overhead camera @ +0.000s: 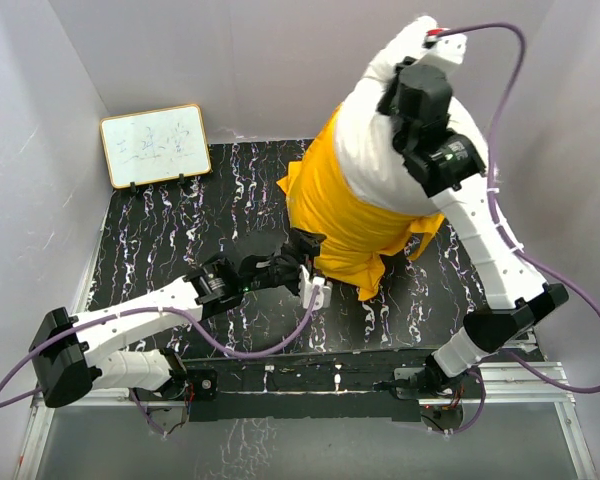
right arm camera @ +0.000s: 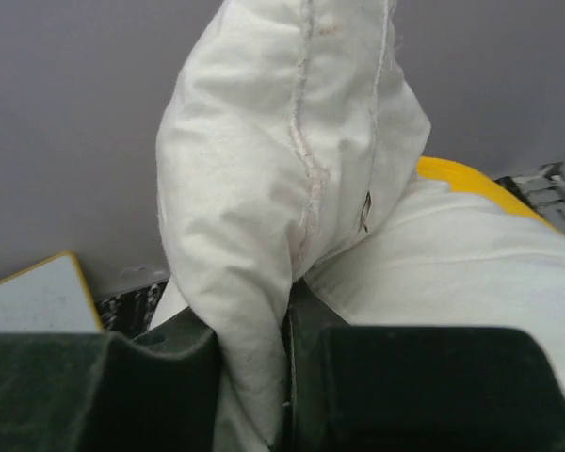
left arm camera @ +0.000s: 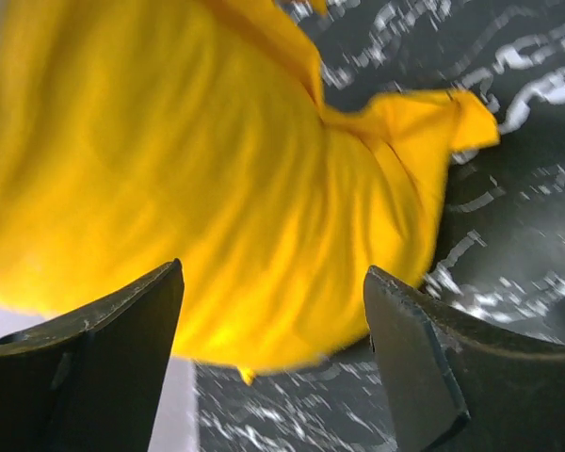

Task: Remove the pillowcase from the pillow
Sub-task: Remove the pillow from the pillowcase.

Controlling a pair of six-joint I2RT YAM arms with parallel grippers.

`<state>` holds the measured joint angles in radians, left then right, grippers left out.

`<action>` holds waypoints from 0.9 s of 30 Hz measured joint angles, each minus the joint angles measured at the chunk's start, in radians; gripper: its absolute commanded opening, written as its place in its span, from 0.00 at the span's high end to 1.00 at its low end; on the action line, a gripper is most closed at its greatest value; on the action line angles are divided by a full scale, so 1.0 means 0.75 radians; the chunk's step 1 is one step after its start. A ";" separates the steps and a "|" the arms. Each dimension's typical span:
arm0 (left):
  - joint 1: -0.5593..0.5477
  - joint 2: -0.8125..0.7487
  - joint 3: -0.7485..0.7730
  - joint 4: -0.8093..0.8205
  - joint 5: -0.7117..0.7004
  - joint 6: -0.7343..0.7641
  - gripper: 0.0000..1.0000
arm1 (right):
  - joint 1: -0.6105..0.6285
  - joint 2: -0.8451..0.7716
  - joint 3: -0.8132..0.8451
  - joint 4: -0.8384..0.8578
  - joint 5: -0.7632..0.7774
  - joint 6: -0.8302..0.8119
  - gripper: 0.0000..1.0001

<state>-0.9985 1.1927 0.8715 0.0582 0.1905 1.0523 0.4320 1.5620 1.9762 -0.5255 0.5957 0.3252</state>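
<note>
Pillow [overhead camera: 370, 130] corner pinched high in right tool [right arm camera: 287, 348]; left tool [left arm camera: 273, 273] gapes wide beside drooping pillowcase [overhead camera: 340, 210] edge over desk [overhead camera: 180, 230]. Whiteboard [overhead camera: 155, 145] scribbles by far-left wall [overhead camera: 40, 150] unreadable.

In the right wrist view my right tool [right arm camera: 259, 330] is cut off by the bottom edge, and its tips are buried in a fold of the pillow [right arm camera: 292, 188]. The pillow's lower part is hidden inside the pillowcase [overhead camera: 345, 215]. In the left wrist view the pillowcase is blurred and runs off the top and left edges. My left tool [left arm camera: 273, 273] is cropped below. The scribbles on the board [overhead camera: 155, 145] are too small to read.
</note>
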 measured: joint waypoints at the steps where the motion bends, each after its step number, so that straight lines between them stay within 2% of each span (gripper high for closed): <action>1: -0.001 -0.012 -0.020 0.073 0.032 0.024 0.23 | 0.065 0.000 0.012 -0.007 0.011 0.012 0.92; 5: -0.007 -0.009 -0.060 0.289 0.124 0.132 0.23 | 0.232 0.010 0.118 -0.083 -0.075 0.082 0.92; 8: -0.007 0.024 -0.058 0.416 0.136 0.165 0.23 | 0.246 0.012 0.167 -0.105 -0.191 0.090 0.92; 13: 0.018 0.061 0.004 0.481 0.055 0.041 0.23 | 0.226 0.004 0.128 -0.049 -0.339 0.051 0.92; 17: 0.259 0.098 0.219 0.372 0.065 -0.347 0.20 | 0.224 -0.001 0.091 0.025 -0.417 -0.022 0.92; 20: 0.581 0.155 0.468 0.207 0.091 -0.714 0.18 | 0.211 -0.001 0.080 0.051 -0.489 -0.058 0.92; 24: 0.944 0.232 0.658 -0.017 0.258 -1.159 0.16 | 0.192 -0.003 0.070 0.080 -0.658 -0.087 0.92; 27: 1.092 0.298 0.682 -0.096 0.419 -1.427 0.16 | 0.180 -0.035 -0.012 0.168 -0.852 -0.107 0.92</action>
<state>-0.1795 1.4158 1.3827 -0.0139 0.5045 -0.0177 0.5671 1.5360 1.9671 -0.3992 -0.0433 0.2451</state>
